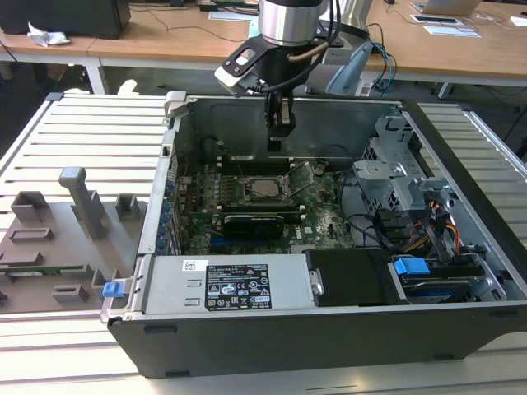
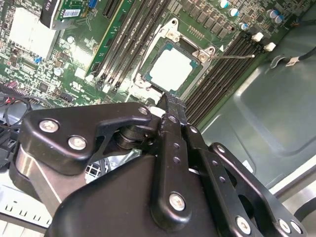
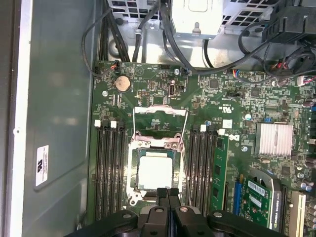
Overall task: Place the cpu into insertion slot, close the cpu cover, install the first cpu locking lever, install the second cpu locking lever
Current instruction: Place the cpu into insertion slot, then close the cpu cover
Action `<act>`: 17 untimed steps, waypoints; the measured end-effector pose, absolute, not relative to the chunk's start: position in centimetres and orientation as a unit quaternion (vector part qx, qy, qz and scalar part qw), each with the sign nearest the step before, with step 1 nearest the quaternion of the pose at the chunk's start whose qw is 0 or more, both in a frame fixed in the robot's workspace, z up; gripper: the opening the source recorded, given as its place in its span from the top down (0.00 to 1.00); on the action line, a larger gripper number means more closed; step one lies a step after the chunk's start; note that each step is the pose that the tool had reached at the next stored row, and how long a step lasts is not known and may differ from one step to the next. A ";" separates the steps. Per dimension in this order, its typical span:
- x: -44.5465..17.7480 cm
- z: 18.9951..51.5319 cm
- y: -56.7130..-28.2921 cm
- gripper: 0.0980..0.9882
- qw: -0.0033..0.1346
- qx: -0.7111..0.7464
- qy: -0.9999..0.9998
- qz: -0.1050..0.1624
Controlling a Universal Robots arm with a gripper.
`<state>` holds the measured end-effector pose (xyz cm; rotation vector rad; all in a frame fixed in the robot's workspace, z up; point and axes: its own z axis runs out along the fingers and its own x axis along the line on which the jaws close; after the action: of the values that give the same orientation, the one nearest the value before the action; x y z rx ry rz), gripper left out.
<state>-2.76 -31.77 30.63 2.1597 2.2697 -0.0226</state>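
**Gripper, shut, over socket**

The gripper (image 3: 168, 191) is seen with fingers pressed together and nothing held (no gap at the tips), poised over one edge of the socket. The cpu (image 3: 155, 170) is seated in the insertion slot (image 1: 249, 189), beside the raised cover. A wire lever (image 2: 232, 56) is angled outward beside it.

Covered by the end effector (image 3: 168, 192) in the first wrist view: one rim edge of the socket (image 3: 132, 170). Cut off by the exterior view's top edge, above the socket: upper part of the arm (image 1: 288, 20).
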 end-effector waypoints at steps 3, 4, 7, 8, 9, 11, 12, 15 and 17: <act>-2.8 30.6 -31.8 0.99 0.004 0.689 0.724 -0.007; -2.8 30.6 -31.8 0.99 0.004 0.689 0.724 -0.007; -2.8 30.6 -31.8 0.99 0.004 0.689 0.724 -0.007; -2.8 30.6 -31.8 0.99 0.004 0.689 0.724 -0.007; -2.8 30.7 -31.8 0.99 0.004 0.689 0.724 -0.007; -2.8 30.7 -31.8 0.99 0.004 0.689 0.724 -0.007; -2.8 30.7 -31.8 0.99 0.004 0.689 0.724 -0.007; -2.2 30.7 -31.8 0.99 0.004 0.689 0.724 -0.007; -1.7 30.7 -31.8 0.99 0.005 0.689 0.724 -0.008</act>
<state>-1.66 -31.77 30.66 2.1589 2.2690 -0.0244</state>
